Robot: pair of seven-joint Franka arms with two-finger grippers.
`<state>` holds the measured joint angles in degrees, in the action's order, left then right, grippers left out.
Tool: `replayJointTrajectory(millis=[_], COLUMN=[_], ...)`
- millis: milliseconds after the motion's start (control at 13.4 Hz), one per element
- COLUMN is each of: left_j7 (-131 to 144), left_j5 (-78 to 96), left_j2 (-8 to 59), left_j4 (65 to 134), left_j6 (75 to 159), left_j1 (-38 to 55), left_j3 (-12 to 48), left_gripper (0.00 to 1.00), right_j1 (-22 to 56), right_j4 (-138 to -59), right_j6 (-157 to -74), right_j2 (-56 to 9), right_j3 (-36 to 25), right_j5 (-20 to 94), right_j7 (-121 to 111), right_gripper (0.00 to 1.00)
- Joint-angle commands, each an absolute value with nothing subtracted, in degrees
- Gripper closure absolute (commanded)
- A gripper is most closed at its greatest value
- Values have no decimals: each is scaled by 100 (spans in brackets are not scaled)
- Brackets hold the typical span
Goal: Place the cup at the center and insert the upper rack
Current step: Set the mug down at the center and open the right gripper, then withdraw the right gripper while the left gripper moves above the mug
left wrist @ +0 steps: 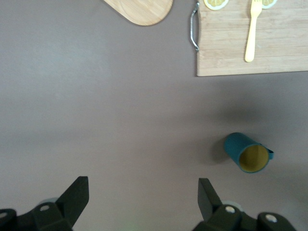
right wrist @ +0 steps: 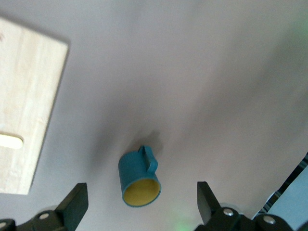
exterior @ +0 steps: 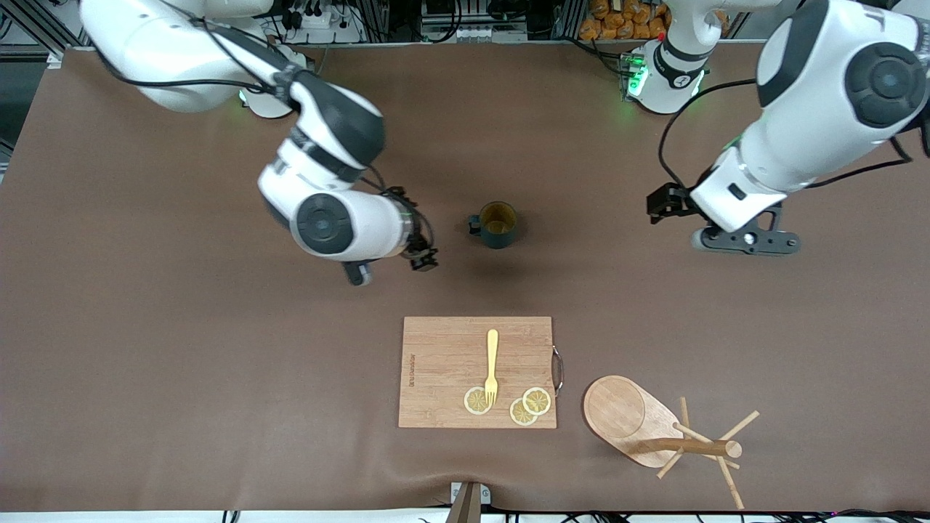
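The dark teal cup (exterior: 498,224) stands upright on the brown table near its middle, handle toward the right arm's end. It also shows in the right wrist view (right wrist: 139,180) and the left wrist view (left wrist: 248,153). My right gripper (exterior: 390,267) (right wrist: 140,190) is open and empty, over the table beside the cup. The wooden upper rack (exterior: 654,428) lies on its side near the front edge, toward the left arm's end; its oval base (left wrist: 142,9) shows in the left wrist view. My left gripper (exterior: 747,243) (left wrist: 142,183) is open and empty over bare table.
A rectangular wooden cutting board (exterior: 436,363) (left wrist: 269,53) lies nearer the front camera than the cup, with a yellow fork (exterior: 492,367) and lemon slices (exterior: 536,400) on it. A metal handle (exterior: 557,370) is on its side toward the rack.
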<state>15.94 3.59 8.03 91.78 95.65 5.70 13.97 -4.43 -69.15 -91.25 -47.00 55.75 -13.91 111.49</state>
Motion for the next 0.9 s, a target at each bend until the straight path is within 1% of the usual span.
replayJointTrajectory(millis=[0,150,299,449,599,823], left_j7=[2125,2800,3529,4233,5190,6298], left_j5=[264,246,-42,-201,-657,-1361], left_j2=[826,905,1037,1326,1668,2126], left_j4=[9211,9211,9185,9150,9106,9105], left_j6=[9642,9781,9905,10141,10414,10529], left_j1=[615,947,1430,1975,2599,3443], left_j3=[1765,1881,1890,1881,1890,1890], left_gripper=[0,0,0,0,0,0], right_j1=[-1070,-1518,-2115,-2687,-2891,-3067], right_j4=[-7084,-7084,-7101,-7180,-7189,-7146], right_j6=[-8686,-8246,-8060,-7885,-7595,-7296], right_j2=[-4685,-4650,-4632,-4632,-4614,-4527], right_j3=[5959,6203,6686,7039,7058,7040], right_j5=[-1731,-1915,-2266,-2513,-2680,-2952], right_j7=[10471,9759,9057,8231,7527,6526], right_gripper=[0,0,0,0,0,0])
